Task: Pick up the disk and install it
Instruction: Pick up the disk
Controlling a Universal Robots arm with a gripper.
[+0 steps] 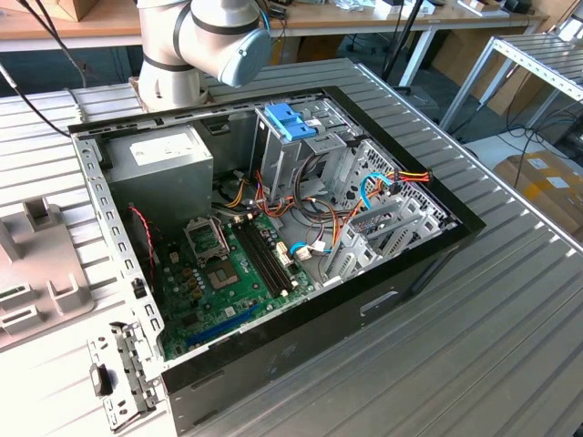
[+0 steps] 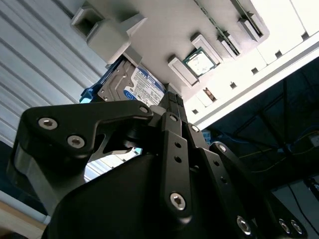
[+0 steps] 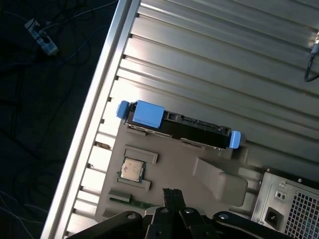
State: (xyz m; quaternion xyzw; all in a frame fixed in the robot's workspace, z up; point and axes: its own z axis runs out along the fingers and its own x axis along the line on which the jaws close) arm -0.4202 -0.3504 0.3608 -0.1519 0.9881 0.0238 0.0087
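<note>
The pincer [image 2: 172, 99] sits closest to the lens in both wrist views. It is a set of matte black links with bright screw heads, and its two slim fingertips look pressed together with nothing between them. It hangs above a pale grey moulded tray [image 3: 214, 174] that rests on the ribbed metal surface [image 3: 224, 59], well apart from the open computer case [image 1: 319, 319].

The disk [image 3: 189, 130] is in that tray and not yet lifted. It appears to stand on a long edge in a slot, with its dark narrow side up and a blue bracket [image 3: 148, 113] wrapping the ends. In the second wrist view its silver body and white-and-blue label show. A small square chip [image 3: 132, 169] with a shiny lid lies in a pocket just beside it.

The main risks appear to be these:
- **Poor purchase:** The smooth metal body offers only a thin edge, so an off-centre grip could let the disk twist or slip.
- **Wrong contact:** A grip on the plastic bracket alone might flex it.
- **Blunt descent:** Closed fingertips coming down would strike the top edge rather than straddle it.
- **Neighbouring part:** A stray approach could knock the chip.

In the case, the grey cage [image 1: 291, 123] with light-blue tabs stands among loose coloured wires, which could snag a part being slid in.
</note>
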